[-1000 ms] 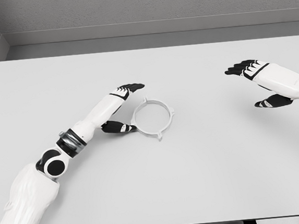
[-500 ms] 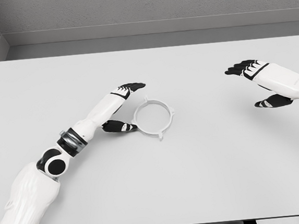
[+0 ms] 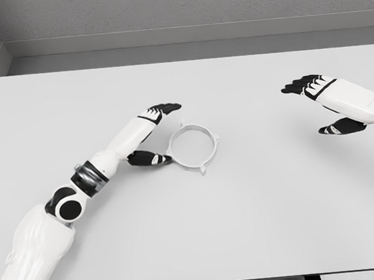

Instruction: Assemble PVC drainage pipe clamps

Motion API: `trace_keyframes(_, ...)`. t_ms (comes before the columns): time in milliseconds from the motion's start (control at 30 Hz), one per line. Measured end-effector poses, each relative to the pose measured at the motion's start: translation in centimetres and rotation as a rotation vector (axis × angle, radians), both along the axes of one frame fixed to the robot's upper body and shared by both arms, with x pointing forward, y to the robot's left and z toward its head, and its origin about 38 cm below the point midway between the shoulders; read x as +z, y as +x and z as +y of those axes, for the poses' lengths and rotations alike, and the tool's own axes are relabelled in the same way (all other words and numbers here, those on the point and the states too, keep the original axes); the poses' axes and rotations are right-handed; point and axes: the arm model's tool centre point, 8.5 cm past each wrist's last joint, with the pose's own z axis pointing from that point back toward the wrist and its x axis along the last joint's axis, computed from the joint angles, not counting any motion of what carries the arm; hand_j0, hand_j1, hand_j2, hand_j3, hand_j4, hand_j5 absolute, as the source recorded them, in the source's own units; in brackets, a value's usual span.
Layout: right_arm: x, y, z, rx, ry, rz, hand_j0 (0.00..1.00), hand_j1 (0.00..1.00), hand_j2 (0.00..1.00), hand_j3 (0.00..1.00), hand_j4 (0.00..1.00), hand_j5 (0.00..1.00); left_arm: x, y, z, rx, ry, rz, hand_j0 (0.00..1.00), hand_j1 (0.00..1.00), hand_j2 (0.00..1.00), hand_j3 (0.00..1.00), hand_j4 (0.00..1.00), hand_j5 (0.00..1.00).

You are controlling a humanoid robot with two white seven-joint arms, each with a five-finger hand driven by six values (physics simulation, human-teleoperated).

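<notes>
A white ring-shaped pipe clamp (image 3: 192, 147) with small tabs on its rim lies flat on the table, near the middle. My left hand (image 3: 155, 133) sits just to its left, fingers (image 3: 164, 107) stretched out above the ring's upper left and thumb (image 3: 151, 159) at its lower left edge. The hand is open and brackets the ring's left side without grasping it. My right hand (image 3: 318, 105) hovers far to the right, open, with nothing in it.
The white table (image 3: 259, 212) spans the whole view, its front edge along the bottom. A grey wall and ledge run behind its back edge.
The clamp has turned slightly and shifted a little to the right between the earlier frames and now. The left hand barely moved; the right hand stayed still.
</notes>
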Motion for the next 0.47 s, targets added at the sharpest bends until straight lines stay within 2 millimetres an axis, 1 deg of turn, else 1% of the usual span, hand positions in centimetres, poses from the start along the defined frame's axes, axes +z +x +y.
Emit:
trace_keyframes(67, 0.0, 0.0, 0.0, 0.000, 0.000, 0.000, 1.00, 1.00, 1.00, 1.00, 1.00, 1.00, -0.2, -0.6, 0.7, -0.002, 0.015, 0.000, 1.00, 1.00, 1.00, 1.00, 1.00, 1.00)
trace_keyframes(133, 0.0, 0.0, 0.0, 0.000, 0.000, 0.000, 1.00, 1.00, 1.00, 1.00, 1.00, 1.00, 0.7, -0.7, 2.0, -0.003, 0.043, -0.024, 1.00, 1.00, 1.00, 1.00, 1.00, 1.00)
trace_keyframes(167, -0.1, 0.0, 0.0, 0.000, 0.000, 0.002, 1.00, 1.00, 1.00, 1.00, 1.00, 1.00, 1.3, -0.7, 3.0, -0.001, 0.067, -0.041, 1.00, 1.00, 1.00, 1.00, 1.00, 1.00)
trace_keyframes(200, -0.2, -0.1, 0.0, -0.001, 0.000, 0.006, 1.00, 1.00, 1.00, 1.00, 1.00, 1.00, 1.8, -0.7, 4.4, 0.008, 0.097, -0.056, 1.00, 1.00, 1.00, 1.00, 1.00, 1.00)
trace_keyframes(267, -0.2, -0.1, -0.1, -0.002, 0.001, 0.005, 1.00, 1.00, 1.00, 1.00, 1.00, 1.00, 3.4, -0.4, 8.1, 0.053, 0.157, -0.089, 1.00, 1.00, 1.00, 1.00, 1.00, 1.00)
trace_keyframes(367, -0.2, -0.1, -0.1, -0.002, 0.001, 0.004, 1.00, 1.00, 1.00, 1.00, 1.00, 1.00, 5.7, 0.0, 12.8, 0.131, 0.220, -0.131, 1.00, 1.00, 1.00, 1.00, 1.00, 1.00)
trace_keyframes(467, -0.2, -0.1, -0.1, -0.002, 0.001, 0.004, 1.00, 1.00, 1.00, 1.00, 1.00, 1.00, 6.5, -0.7, 16.7, 0.208, 0.256, -0.136, 1.00, 1.00, 1.00, 1.00, 1.00, 1.00)
